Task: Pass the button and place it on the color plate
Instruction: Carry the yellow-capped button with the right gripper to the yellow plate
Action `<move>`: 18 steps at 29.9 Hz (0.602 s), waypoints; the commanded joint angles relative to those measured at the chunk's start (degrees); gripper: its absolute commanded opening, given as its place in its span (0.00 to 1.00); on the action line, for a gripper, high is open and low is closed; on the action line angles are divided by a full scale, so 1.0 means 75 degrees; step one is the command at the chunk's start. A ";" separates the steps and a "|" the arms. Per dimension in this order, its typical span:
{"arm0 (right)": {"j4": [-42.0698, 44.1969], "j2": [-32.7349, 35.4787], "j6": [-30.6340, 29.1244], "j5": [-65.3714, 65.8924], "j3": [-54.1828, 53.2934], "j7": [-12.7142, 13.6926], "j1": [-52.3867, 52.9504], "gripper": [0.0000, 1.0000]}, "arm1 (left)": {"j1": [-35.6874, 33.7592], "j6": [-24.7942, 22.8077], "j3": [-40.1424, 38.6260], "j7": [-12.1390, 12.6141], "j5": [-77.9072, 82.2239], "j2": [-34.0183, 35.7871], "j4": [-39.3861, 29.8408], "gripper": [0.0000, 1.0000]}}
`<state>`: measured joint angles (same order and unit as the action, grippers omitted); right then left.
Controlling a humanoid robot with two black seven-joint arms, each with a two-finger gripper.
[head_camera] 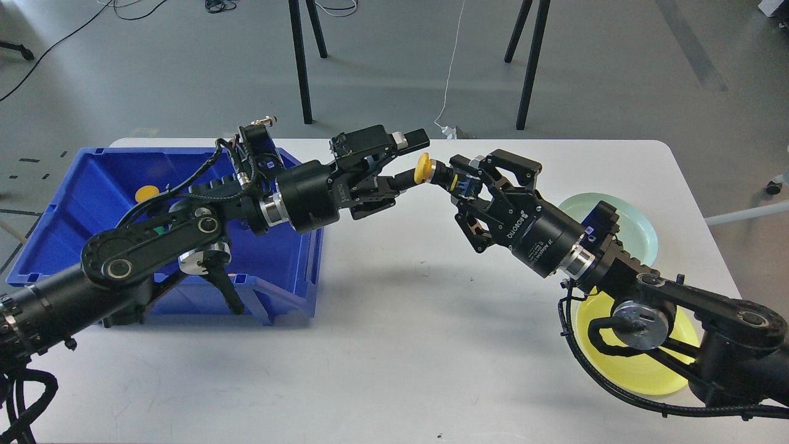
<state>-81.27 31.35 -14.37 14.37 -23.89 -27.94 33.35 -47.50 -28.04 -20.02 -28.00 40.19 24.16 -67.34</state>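
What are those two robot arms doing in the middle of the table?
They are passing a yellow button from one hand to the other, above the white table. The left hand and the right hand meet at the button; the right one has hold of it right now. A blue bin on the left has another yellow piece in it. On the right lie a yellow plate and a pale green plate, both partly hidden by the right arm.

Both black arms (154,240) carry silver joint rings, looping black cables, and white "ROBOTIQ" lettering (516,224).
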 commanded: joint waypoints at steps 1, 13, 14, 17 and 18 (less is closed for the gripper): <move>-0.0483 0.1020 0.0310 0.0029 -0.0540 -0.0008 -0.0776 0.00 | 0.0005 0.0005 0.0009 0.0000 -0.0003 0.0002 0.0002 0.94; -0.0496 0.3649 0.3134 0.2453 -0.1339 -0.0008 -0.4024 0.00 | 0.0063 0.0005 -0.0143 0.0000 -0.0015 -0.0034 0.0119 0.94; -0.0450 0.3660 0.3309 0.2606 -0.1339 -0.0008 -0.4187 0.00 | 0.0063 0.0005 -0.0143 0.0000 -0.0015 -0.0034 0.0119 0.94; -0.0402 0.3649 0.3557 0.2946 -0.1304 -0.0008 -0.4411 0.00 | 0.0063 0.0005 -0.0143 0.0000 -0.0015 -0.0057 0.0107 0.94; -0.0402 0.3649 0.3557 0.2959 -0.1304 -0.0008 -0.4423 0.00 | 0.0063 0.0005 -0.0143 0.0000 -0.0015 -0.0057 0.0119 0.94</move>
<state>-84.47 58.69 11.11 34.99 -33.87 -28.01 1.32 -47.03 -28.00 -21.09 -28.01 40.08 23.80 -66.44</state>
